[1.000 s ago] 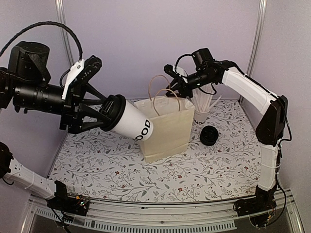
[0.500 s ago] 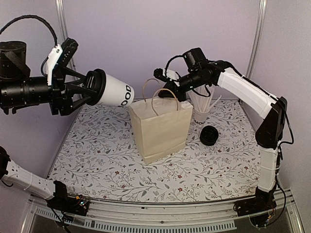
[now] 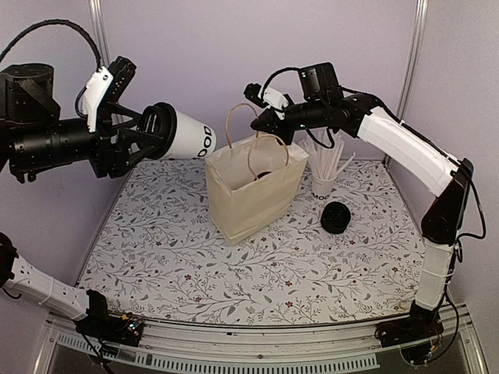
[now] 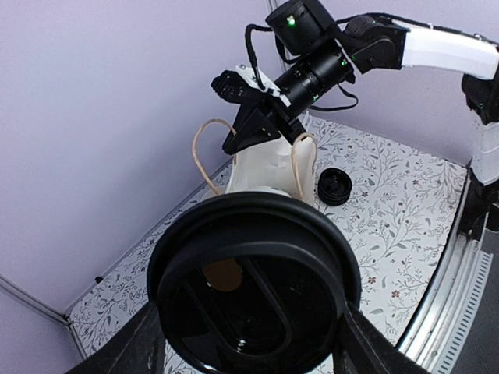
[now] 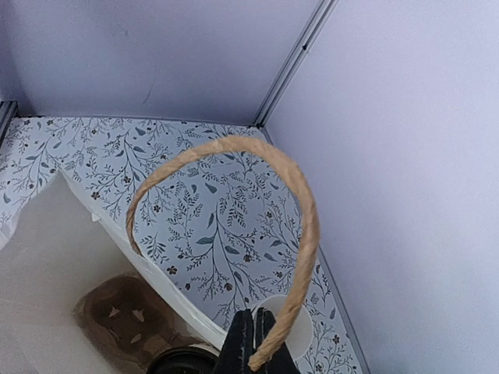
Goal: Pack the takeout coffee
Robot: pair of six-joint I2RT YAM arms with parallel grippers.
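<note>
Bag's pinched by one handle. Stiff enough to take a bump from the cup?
Likely floppy: thin paper bag, right gripper pinching just one cord handle. Probably tippy: tall, narrow base. A bump from the cup may crumple the rim.

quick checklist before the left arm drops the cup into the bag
1. Left hand grips the coffee cup: ok, clamped around its lidded end.
2. Lid seated on the cup: ok in the left wrist view.
3. Cup upright: not ok, it lies sideways in the air.
4. Right hand pinches a bag handle: ok, fingers shut on the rope.
5. Paper bag mouth open: ok, though the bag leans.
6. Cup over the mouth: not ok, it hangs left of the bag.
7. Free room inside: cannot tell; a cardboard tray shows at the bottom.
</note>
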